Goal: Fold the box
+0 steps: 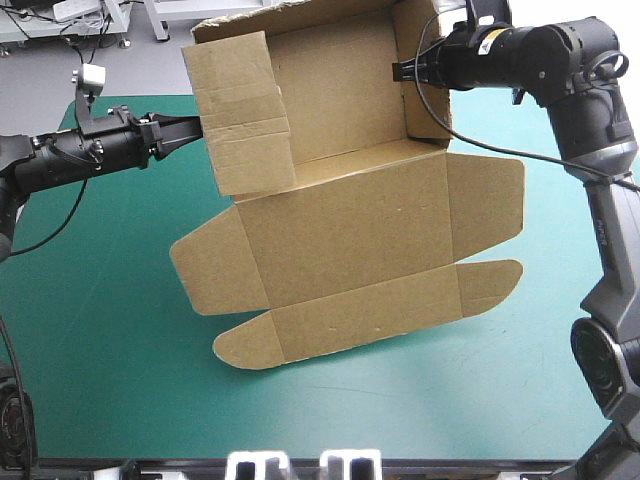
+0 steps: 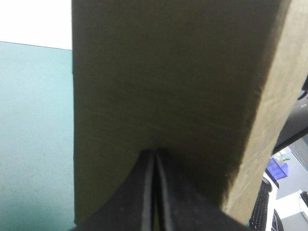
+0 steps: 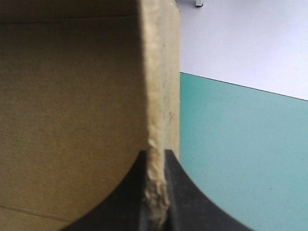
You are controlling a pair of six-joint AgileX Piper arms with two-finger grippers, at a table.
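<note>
**Box held in the air by one thin pinch**

The box [image 1: 345, 230] hangs above the teal-green surface [image 1: 100, 330], carried between the two arms and touching nothing else. The left end effector [image 1: 197, 128] has its black fingers pressed almost together on the left wall [image 1: 240, 110], with the board in front of their tips. The right end effector [image 1: 398, 70] pinches the edge of the right wall [image 1: 425, 75]. The tray part faces the high camera, its walls raised. The lid [image 1: 350, 250] and its rounded flaps hang lower, toward the near edge.

The main risk appears to be the grip itself. The right pinch takes only a narrow strip of board, and the hanging lid adds weight below it. A quick swing or tilt could pull a wall out of the fingers and drop the box. If the arms drift apart, the right wall could be pulled outward and flatten again. If they press inward, the board could buckle. The left wall looks folded but not tucked, so it may spring open on release.
</note>
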